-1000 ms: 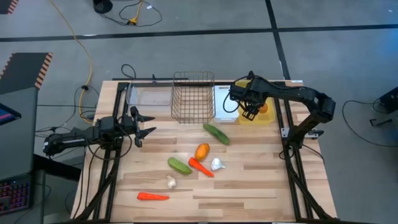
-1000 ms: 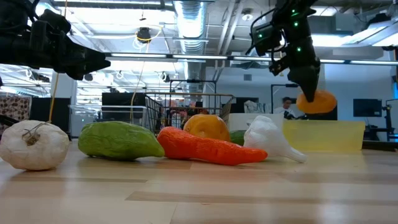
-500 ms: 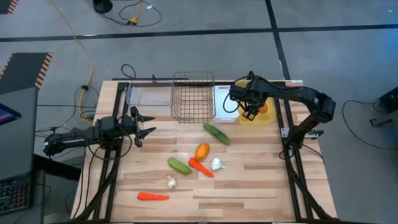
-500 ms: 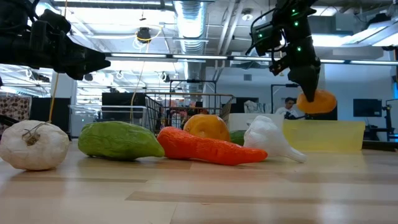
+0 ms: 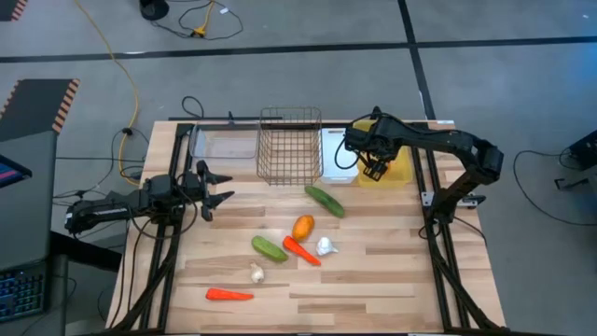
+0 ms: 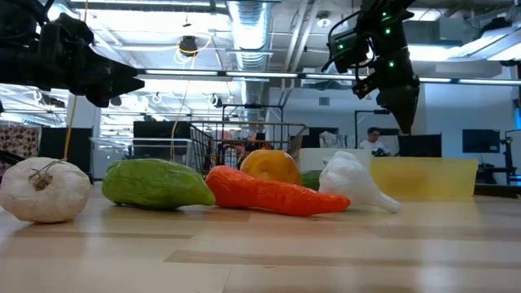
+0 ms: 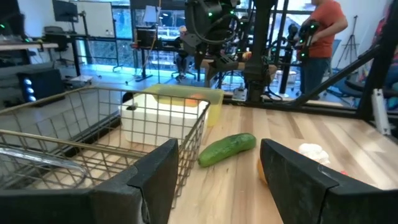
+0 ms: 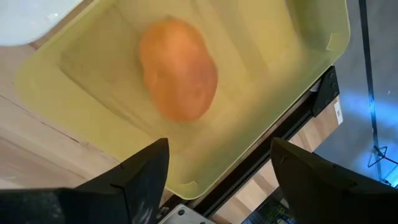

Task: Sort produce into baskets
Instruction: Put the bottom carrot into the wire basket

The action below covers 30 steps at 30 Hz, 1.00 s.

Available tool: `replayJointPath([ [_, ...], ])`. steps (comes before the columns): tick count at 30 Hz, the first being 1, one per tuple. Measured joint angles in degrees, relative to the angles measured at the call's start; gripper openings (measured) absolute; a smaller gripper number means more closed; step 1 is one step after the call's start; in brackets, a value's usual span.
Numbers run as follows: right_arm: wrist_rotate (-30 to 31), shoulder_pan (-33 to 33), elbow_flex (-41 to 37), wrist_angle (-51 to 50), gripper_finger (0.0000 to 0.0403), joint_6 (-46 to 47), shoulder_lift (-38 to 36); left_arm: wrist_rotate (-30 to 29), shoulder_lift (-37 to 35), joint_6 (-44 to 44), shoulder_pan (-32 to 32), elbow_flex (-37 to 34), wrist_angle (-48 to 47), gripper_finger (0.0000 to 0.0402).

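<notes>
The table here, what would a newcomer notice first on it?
First, the right gripper hanging open over the yellow bin at the table's far right, an orange inside the bin below it. Next, the bright produce strewn mid-table: another orange, a carrot and a garlic bulb close together. The left gripper waits at the left edge.

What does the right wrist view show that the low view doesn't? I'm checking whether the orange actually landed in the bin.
Only the right wrist view shows an orange inside the yellow bin, below the open right gripper. Only the low view shows the produce on the table: a garlic bulb, cucumber, carrot and second orange. Both show the yellow bin and the right gripper above it.
</notes>
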Motion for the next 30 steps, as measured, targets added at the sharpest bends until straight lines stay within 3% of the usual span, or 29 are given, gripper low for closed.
replayJointPath([
  [7,0.0,0.0,0.0,0.0,0.0308,0.1,0.0,4.2,0.0,-1.8,-0.9,1.4,-2.5,0.0214],
  [15,0.0,0.0,0.0,0.0,0.0308,0.1,0.0,4.7,4.7,-6.3,-7.1,13.7,-22.7,0.0214],
  [22,0.0,0.0,0.0,0.0,0.0308,0.1,0.0,4.7,16.2,-9.5,-14.5,21.1,-26.1,0.0214],
  [30,0.0,0.0,0.0,0.2,0.0308,0.1,0.0,4.7,35.8,-12.2,-25.7,28.1,-26.1,0.0214],
])
